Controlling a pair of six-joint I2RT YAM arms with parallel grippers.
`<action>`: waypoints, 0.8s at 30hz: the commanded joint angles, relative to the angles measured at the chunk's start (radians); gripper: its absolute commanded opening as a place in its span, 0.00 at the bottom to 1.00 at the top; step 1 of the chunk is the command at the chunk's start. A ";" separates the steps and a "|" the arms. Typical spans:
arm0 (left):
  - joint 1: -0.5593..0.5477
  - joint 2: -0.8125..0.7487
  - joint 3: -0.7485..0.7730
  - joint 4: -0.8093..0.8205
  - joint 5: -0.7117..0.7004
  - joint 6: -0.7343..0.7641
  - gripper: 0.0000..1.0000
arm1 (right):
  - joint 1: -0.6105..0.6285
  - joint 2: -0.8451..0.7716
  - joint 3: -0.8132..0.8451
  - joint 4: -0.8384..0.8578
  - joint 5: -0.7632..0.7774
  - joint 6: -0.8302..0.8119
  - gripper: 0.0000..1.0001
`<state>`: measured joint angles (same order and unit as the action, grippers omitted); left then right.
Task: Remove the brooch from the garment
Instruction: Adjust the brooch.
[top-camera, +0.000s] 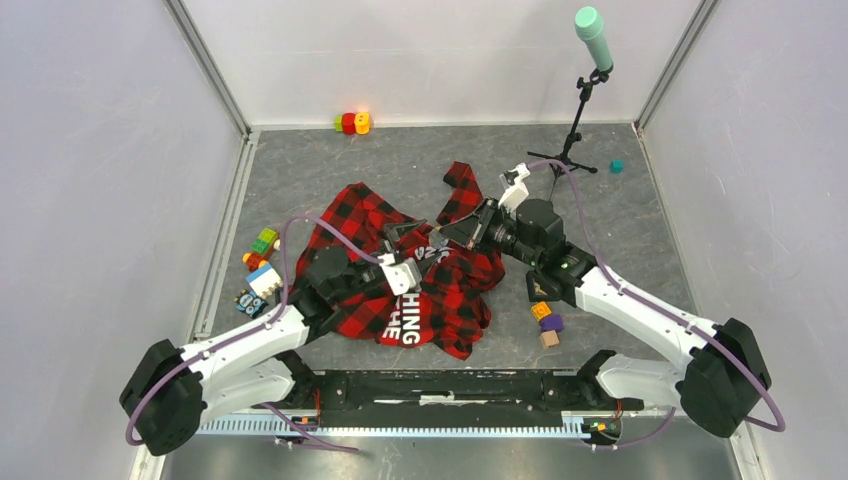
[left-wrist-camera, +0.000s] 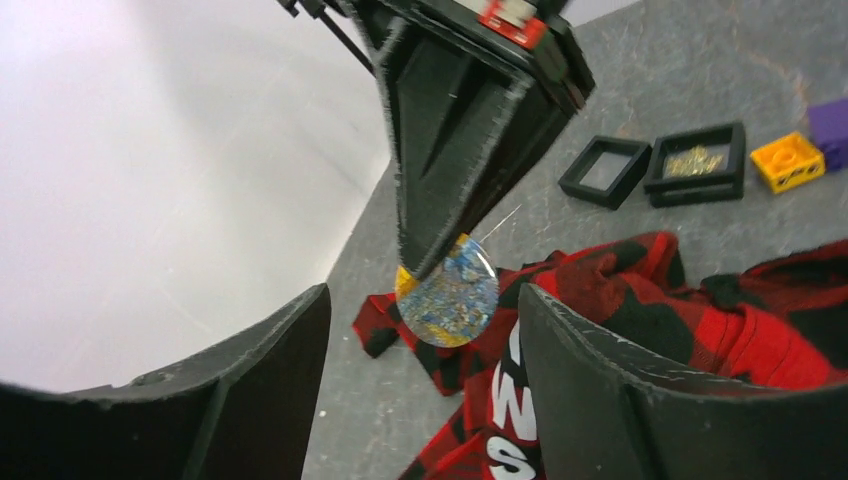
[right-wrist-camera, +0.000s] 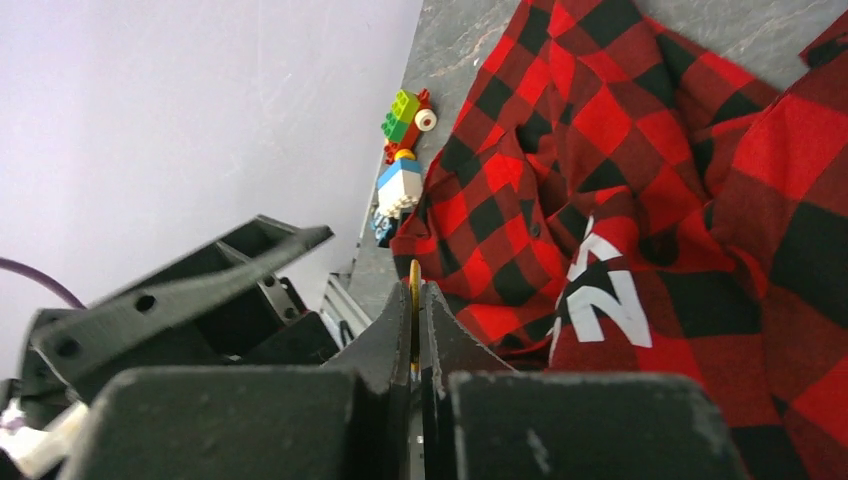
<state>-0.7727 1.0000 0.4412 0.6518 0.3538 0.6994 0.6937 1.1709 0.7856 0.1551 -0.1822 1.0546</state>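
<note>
The brooch (left-wrist-camera: 450, 295) is an oval disc mottled blue and gold, and its thin pin sticks out bare at its upper right. My right gripper (right-wrist-camera: 416, 290) is shut on the brooch (right-wrist-camera: 415, 272), whose gold edge shows between the pads. The left wrist view has the right fingers (left-wrist-camera: 460, 130) pinching its top edge. My left gripper (left-wrist-camera: 420, 335) is open, with a finger on each side of the brooch and neither touching it. The garment (top-camera: 440, 300), red-and-black check with white letters, lies crumpled on the table under both grippers (top-camera: 405, 265) (top-camera: 452, 233).
Toy bricks (top-camera: 262, 270) lie left of the garment and coloured blocks (top-camera: 547, 322) to its right. Two black open boxes (left-wrist-camera: 650, 165) sit near the right arm. A microphone stand (top-camera: 580, 110) stands at the back right. More blocks (top-camera: 352, 122) lie by the back wall.
</note>
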 joint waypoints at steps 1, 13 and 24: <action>-0.001 -0.028 0.070 -0.025 -0.009 -0.279 0.76 | -0.002 -0.045 -0.041 0.116 -0.032 -0.169 0.00; -0.002 0.011 0.102 -0.069 0.047 -0.280 0.77 | -0.003 -0.036 -0.085 0.261 -0.152 -0.104 0.00; -0.002 0.006 0.100 -0.057 0.097 -0.246 0.74 | -0.003 -0.022 -0.081 0.283 -0.183 -0.047 0.00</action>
<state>-0.7719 1.0096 0.5133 0.5701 0.4129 0.4404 0.6918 1.1454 0.6907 0.3706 -0.3363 0.9806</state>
